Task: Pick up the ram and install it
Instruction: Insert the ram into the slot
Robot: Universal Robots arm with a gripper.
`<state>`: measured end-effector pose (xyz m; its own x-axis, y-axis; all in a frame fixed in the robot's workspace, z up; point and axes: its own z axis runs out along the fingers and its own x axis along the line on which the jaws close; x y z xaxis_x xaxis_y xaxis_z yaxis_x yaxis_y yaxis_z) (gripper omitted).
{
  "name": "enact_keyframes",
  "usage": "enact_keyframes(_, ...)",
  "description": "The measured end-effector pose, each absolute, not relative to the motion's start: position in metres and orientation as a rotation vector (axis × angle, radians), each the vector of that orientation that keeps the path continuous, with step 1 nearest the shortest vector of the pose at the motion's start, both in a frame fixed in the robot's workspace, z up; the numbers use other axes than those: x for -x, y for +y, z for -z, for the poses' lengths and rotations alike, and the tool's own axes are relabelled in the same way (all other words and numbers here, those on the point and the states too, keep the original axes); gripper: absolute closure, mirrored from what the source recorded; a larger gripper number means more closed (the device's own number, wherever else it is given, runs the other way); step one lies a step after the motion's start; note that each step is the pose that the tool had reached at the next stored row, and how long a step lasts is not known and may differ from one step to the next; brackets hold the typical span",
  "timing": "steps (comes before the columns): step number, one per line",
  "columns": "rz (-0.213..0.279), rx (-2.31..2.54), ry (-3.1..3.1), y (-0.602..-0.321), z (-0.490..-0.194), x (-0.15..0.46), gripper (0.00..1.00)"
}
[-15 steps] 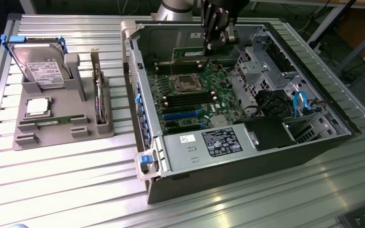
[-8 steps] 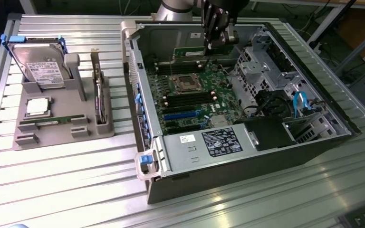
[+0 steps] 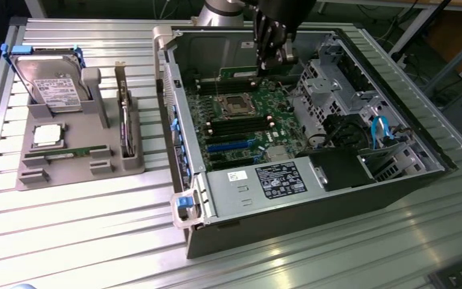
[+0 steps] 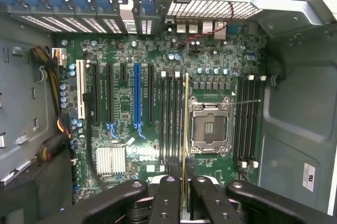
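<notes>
The ram [image 3: 236, 73] is a thin green stick held above the motherboard [image 3: 243, 123] inside the open computer case. My gripper [image 3: 268, 65] is shut on it from above. In the wrist view the ram [image 4: 186, 129] shows edge-on as a thin yellow-green line clamped between the black fingers [image 4: 167, 197]. It hangs over the dark memory slots [image 4: 172, 113] beside the empty CPU socket [image 4: 210, 126], lined up along them. Whether it touches a slot I cannot tell.
The case wall [image 3: 171, 90] rises on the exterior view's left of the board, the drive cage [image 3: 331, 84] on its right, the power supply [image 3: 279, 180] in front. A grey tray [image 3: 74, 171] outside holds a hard drive [image 3: 50, 84], a CPU [image 3: 46, 135] and another green stick [image 3: 61, 155].
</notes>
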<state>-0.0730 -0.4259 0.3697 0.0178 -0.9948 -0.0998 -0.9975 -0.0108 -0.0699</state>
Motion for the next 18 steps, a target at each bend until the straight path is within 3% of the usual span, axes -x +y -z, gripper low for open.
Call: enact_keyframes(18,-0.046,2.149,2.156,-0.4259,-0.3596,0.0715,0.86)
